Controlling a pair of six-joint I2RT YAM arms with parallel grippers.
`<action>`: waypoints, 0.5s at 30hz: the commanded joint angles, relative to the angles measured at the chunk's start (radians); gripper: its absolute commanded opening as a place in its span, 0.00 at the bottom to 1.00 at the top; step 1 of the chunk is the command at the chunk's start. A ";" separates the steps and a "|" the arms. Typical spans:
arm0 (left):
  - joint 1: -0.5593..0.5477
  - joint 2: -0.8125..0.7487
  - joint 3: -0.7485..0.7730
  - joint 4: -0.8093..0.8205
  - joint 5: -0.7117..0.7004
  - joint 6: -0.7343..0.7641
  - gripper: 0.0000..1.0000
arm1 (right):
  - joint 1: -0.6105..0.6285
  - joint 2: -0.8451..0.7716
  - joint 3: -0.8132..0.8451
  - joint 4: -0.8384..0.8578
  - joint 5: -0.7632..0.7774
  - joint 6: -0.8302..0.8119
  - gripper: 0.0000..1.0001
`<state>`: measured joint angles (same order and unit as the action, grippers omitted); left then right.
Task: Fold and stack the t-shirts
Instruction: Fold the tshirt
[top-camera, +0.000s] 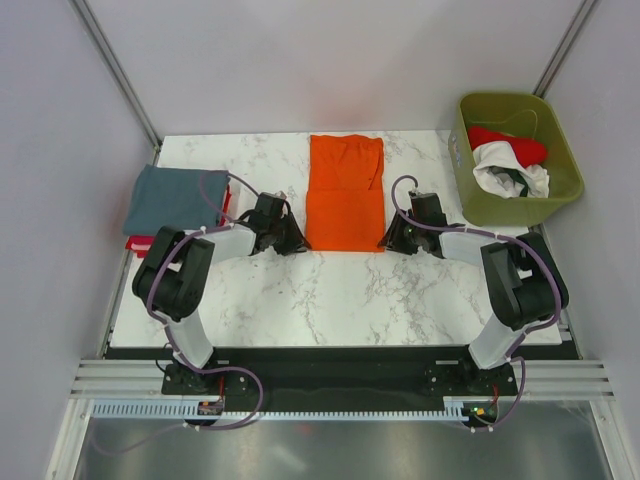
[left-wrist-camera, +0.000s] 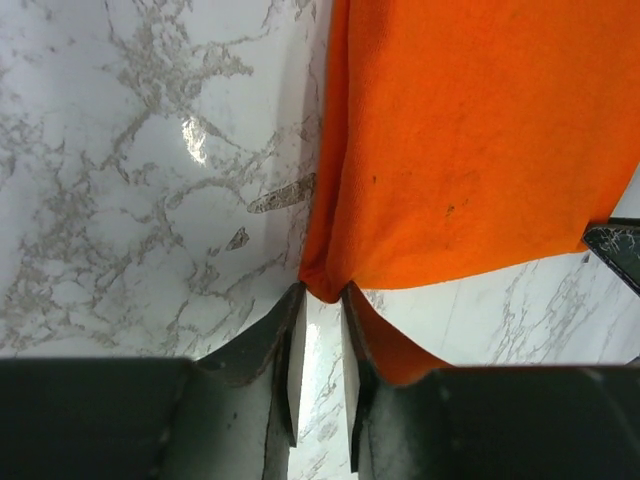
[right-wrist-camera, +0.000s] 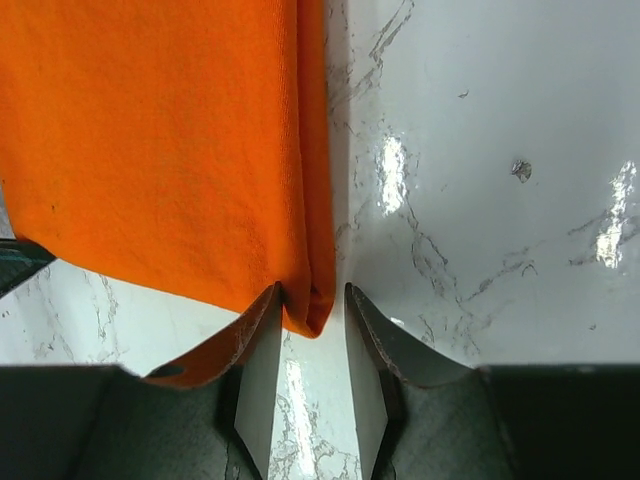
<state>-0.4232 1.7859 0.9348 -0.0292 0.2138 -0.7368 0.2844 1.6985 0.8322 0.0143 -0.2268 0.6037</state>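
Marble-look tabletop with folded shirts laid out on it

A white, grey-veined, glossy rectangular tabletop (top-camera: 350, 300) carries a bright orange cotton t-shirt (top-camera: 345, 195), folded into a long upright rectangle and lying flat at the far middle, its near corners slightly lifted off the surface. At the left edge a folded grey-blue cotton t-shirt (top-camera: 170, 195) lies on top of red folded cloth (top-camera: 132, 243), which peeks out along its near side. An olive-green rectangular plastic bin (top-camera: 520, 208) stands at the far right corner; whether it rests on the tabletop or just beside it cannot be told.
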 joint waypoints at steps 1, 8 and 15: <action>-0.006 0.029 0.006 0.020 -0.030 -0.021 0.26 | 0.007 0.009 -0.015 -0.022 0.029 -0.019 0.39; -0.015 0.023 0.002 0.023 -0.050 -0.016 0.02 | 0.024 0.026 -0.007 -0.022 -0.006 -0.009 0.04; -0.035 -0.117 -0.053 0.000 -0.060 0.017 0.02 | 0.022 -0.086 -0.053 -0.042 -0.088 -0.002 0.00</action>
<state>-0.4484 1.7546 0.9035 -0.0174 0.1814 -0.7502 0.3035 1.6741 0.8036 0.0006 -0.2554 0.6056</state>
